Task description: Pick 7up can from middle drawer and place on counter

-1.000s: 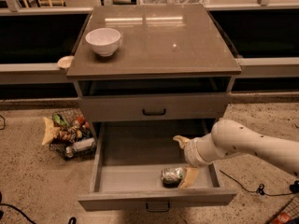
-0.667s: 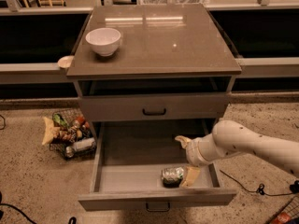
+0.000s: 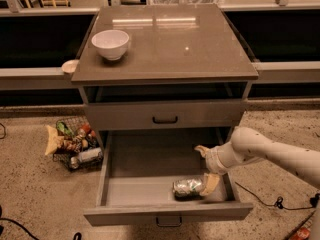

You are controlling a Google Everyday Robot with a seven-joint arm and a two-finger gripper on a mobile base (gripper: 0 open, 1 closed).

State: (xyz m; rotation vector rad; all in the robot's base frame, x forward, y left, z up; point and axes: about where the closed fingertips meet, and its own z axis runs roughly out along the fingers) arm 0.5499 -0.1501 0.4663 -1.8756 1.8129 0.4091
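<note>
The 7up can (image 3: 187, 187) lies on its side on the floor of the open middle drawer (image 3: 150, 191), near the front right corner. My gripper (image 3: 206, 167) reaches into the drawer from the right and is open. Its lower finger (image 3: 210, 183) is right beside the can's right end, and its upper finger (image 3: 202, 150) points toward the back of the drawer. The gripper holds nothing. The counter (image 3: 190, 44) is the glossy grey-brown top above the drawers.
A white bowl (image 3: 110, 43) stands on the counter's left side. The closed upper drawer front (image 3: 165, 115) has a black handle. A wire basket of snacks (image 3: 75, 144) sits on the floor to the left. A cable (image 3: 260, 196) lies on the floor at right.
</note>
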